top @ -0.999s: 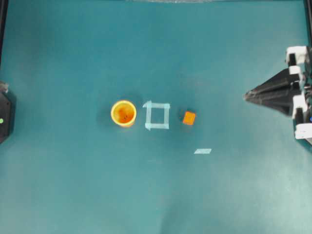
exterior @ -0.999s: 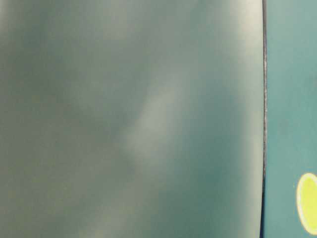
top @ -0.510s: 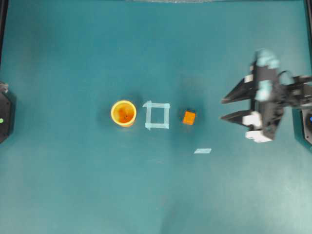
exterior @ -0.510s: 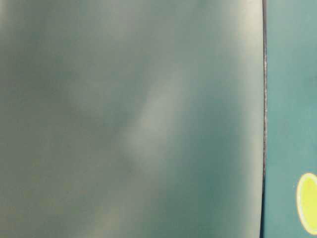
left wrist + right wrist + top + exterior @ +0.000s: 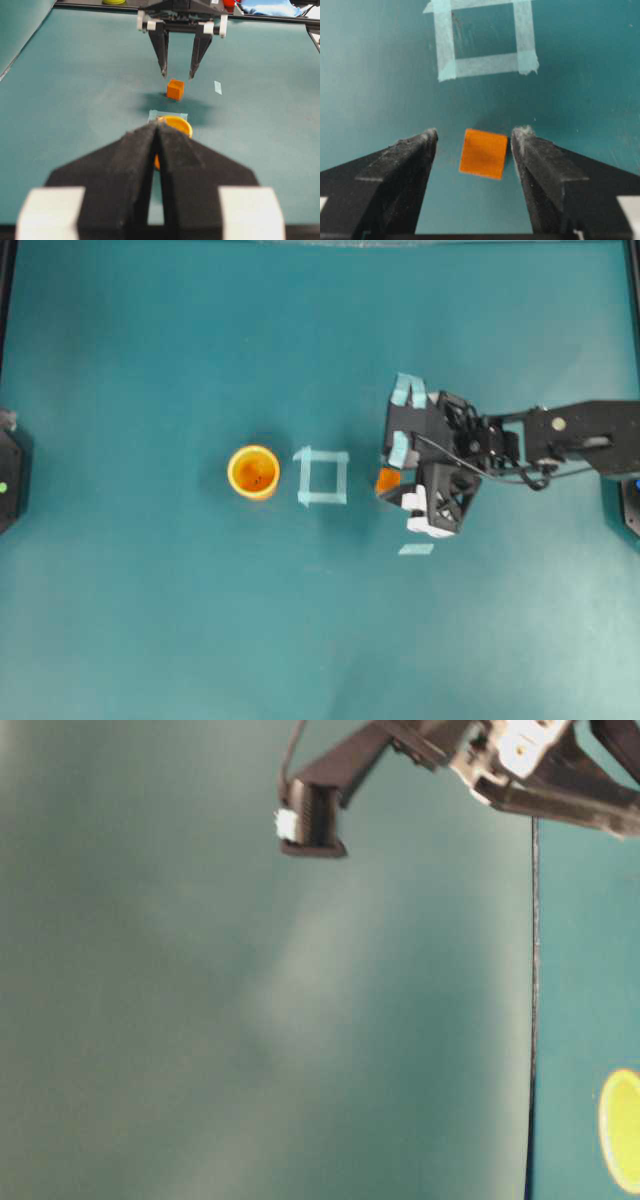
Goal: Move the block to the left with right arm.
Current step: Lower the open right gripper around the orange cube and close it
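Right tool (image 5: 472,145) hangs spread wide directly above the block (image 5: 483,153), one finger either side, nothing gripped. The small orange cube sits on the teal counter (image 5: 150,620) just right of the pale tape square (image 5: 322,478), with the yellow-orange cup (image 5: 253,471) beyond that. From the left wrist view the tips hover just over the cube, not touching. Straight down is the line to it. Left tool (image 5: 156,131) sits pinched together, well apart, empty
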Robot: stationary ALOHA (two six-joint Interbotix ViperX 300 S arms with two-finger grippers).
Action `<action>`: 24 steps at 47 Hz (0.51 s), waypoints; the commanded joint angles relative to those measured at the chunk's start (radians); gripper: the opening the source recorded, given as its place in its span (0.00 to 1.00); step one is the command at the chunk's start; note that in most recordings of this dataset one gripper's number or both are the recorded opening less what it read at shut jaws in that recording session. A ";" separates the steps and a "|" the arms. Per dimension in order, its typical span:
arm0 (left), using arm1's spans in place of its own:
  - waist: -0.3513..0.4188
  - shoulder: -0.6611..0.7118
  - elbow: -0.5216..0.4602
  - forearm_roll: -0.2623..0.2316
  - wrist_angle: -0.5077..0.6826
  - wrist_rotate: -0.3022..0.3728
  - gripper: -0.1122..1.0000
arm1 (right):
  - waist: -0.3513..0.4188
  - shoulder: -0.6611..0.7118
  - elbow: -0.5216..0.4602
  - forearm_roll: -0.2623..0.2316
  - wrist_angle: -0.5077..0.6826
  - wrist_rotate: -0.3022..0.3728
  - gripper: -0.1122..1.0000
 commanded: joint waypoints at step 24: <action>0.005 0.015 -0.018 0.002 -0.009 0.000 0.10 | 0.000 0.054 -0.025 0.005 -0.011 0.003 0.67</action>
